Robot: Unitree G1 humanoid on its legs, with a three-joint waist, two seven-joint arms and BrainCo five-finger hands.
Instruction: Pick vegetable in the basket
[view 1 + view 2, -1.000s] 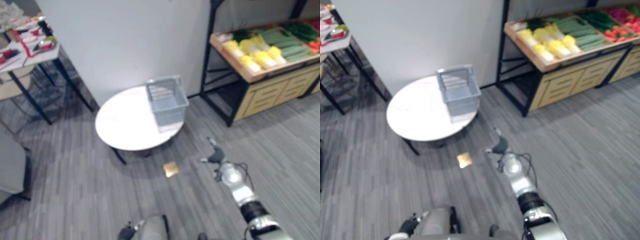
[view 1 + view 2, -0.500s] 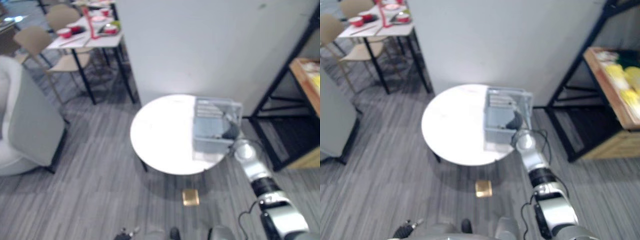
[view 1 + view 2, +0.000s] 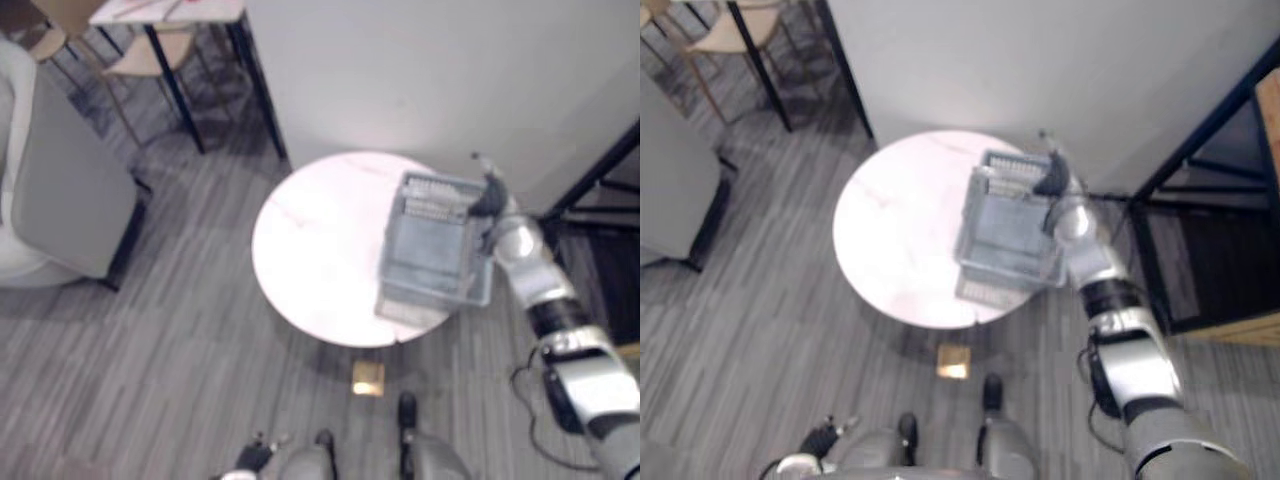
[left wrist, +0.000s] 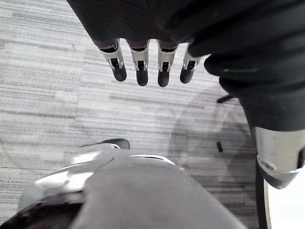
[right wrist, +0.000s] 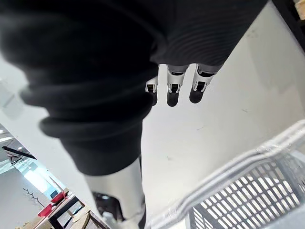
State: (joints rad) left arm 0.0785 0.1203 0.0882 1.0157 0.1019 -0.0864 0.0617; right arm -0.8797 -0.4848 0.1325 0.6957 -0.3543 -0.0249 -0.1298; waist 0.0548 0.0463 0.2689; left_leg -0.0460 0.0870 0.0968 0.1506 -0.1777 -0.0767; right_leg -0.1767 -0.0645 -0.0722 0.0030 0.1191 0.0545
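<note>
Left wrist view shows the left hand (image 4: 141, 67) hanging low on the near side of the round table (image 3: 315, 250), its fingers straight and slack, holding nothing. The basket (image 3: 432, 200) stands on the table's right edge, its near corner seeming to jut past the rim, and it looks empty. The right hand (image 3: 487, 198) hovers at the basket's far right corner, fingers straight, nothing in them. I'd worry that a downward reach clips that rim and tips or slides the light basket off the table.

The floor (image 3: 200, 350) near the table is grey striped flooring with a small brassy square plate (image 3: 367, 377). The tabletop is smooth, glossy white. The basket is grey plastic with slotted walls. Beyond the table stands a plain matte wall (image 3: 420, 70).
</note>
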